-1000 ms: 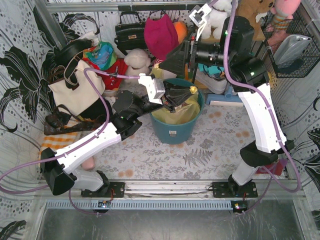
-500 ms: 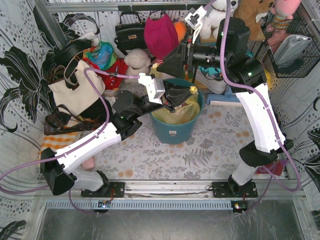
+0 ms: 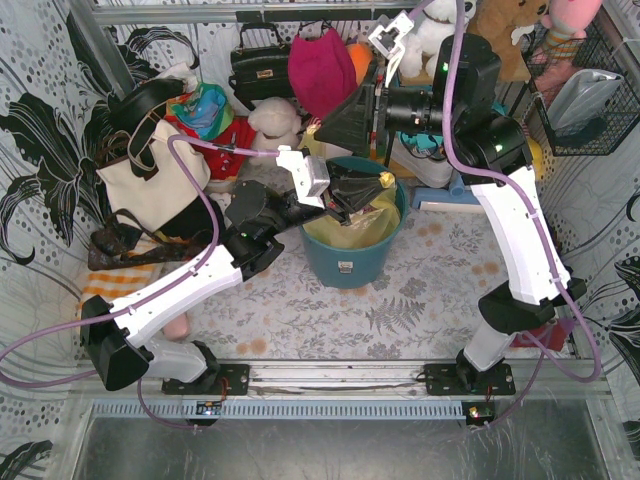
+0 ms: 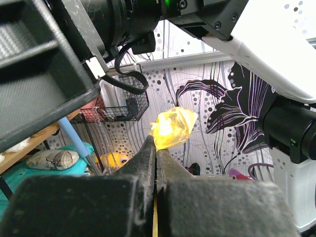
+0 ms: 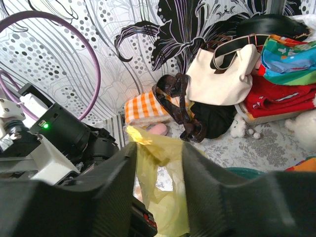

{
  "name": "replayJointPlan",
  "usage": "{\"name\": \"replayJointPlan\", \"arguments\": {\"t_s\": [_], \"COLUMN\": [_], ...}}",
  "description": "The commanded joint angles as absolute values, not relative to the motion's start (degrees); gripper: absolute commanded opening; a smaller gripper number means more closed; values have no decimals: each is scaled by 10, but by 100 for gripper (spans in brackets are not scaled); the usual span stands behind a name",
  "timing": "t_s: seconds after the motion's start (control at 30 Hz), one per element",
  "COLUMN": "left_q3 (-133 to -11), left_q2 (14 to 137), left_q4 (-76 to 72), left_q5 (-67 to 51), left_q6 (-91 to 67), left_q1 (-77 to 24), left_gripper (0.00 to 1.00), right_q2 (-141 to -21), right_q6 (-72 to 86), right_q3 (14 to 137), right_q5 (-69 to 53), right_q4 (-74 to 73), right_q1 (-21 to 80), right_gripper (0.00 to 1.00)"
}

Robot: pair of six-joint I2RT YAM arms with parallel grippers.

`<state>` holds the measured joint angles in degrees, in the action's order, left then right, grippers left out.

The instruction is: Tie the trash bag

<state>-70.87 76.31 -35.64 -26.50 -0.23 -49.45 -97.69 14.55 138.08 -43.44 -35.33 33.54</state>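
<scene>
My left gripper (image 4: 156,148) pinches one ear of the thin yellow-green plastic trash bag (image 4: 173,127); another stands between the parted jaws of my right gripper (image 5: 159,150).

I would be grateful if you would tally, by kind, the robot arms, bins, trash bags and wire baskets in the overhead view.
Robot arms: 2 (left, right)
Teal bin: 1
Trash bag: 1
Wire basket: 1
Total: 5
</scene>
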Motion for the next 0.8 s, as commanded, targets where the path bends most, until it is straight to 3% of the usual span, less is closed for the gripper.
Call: {"name": "replayJointPlan", "arguments": {"t_s": [0.0, 0.17, 0.2, 0.4, 0.77], "left_q3": [-712, -713, -713, -714, -755], "left_q2": [755, 754, 753, 750, 769], "left_q4": [-383, -383, -383, -398, -397], "left_q5": [-257, -255, -252, -207, -163], "left_q6": [-6, -7, -7, -1, 31], "left_q1": [-496, -496, -496, -496, -495], "left_gripper": [0, 0, 0, 0, 0], "right_q2": [-986, -985, -985, -975, -959], "right_q6": [148, 156, 160, 193, 205], "right_q3": [1382, 1390, 1391, 1385, 1377], "right_q5": [-448, -421, -404, -264, -189], "right_q4": [-339, -335, -332, -305, -322], "right_q1": [340, 340, 340, 339, 340], "right_gripper": [37, 3, 0, 0, 0]}}
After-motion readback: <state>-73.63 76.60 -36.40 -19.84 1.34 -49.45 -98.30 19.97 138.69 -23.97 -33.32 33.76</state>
